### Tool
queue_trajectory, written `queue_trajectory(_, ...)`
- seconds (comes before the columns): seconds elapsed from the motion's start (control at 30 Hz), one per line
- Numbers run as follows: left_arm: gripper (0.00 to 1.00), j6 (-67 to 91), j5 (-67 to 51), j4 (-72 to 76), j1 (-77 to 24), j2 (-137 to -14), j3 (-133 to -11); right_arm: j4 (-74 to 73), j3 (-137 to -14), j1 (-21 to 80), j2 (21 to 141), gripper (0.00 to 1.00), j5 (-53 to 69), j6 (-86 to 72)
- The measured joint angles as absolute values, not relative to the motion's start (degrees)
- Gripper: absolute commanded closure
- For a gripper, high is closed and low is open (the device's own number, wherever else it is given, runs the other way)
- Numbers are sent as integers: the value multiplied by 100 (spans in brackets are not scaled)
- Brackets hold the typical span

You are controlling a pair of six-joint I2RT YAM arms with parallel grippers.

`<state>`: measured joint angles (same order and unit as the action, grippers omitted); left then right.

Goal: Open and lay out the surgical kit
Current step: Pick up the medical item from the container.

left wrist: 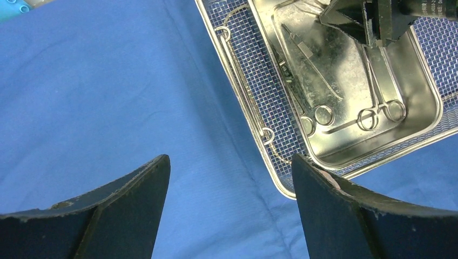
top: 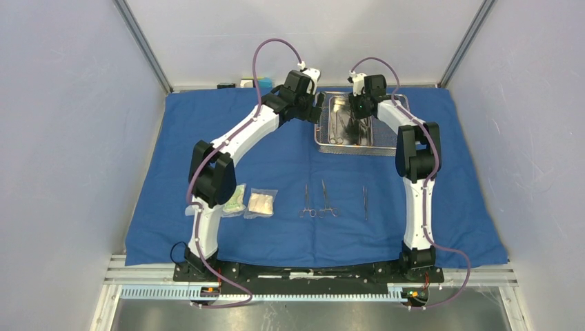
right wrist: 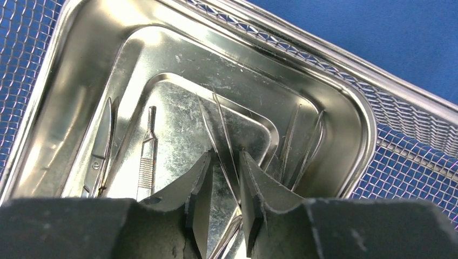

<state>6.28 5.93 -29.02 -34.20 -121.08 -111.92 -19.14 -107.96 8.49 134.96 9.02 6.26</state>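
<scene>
R gripper [right wrist: 225, 157] sat low in inner pan [right wrist: 178, 121], jaws nearly together astride ring-handled forceps [right wrist: 220, 121] shanks, clamp couldn't be told | forceps lay lengthwise in pan, directly under R | L gripper [left wrist: 229, 162] jaws wide apart, empty, just left of pan, farther off

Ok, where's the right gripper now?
The right gripper is down in the inner pan of the mesh tray, a little right of centre in the top view, straddling a slim instrument.
</scene>
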Motion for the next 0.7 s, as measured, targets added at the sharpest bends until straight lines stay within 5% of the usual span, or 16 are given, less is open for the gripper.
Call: queue_trajectory(0.7, 11, 283, 196, -2904, -3420, -11758, -11059, -1525, -10228, 843, 12988, 89, 2246, 917)
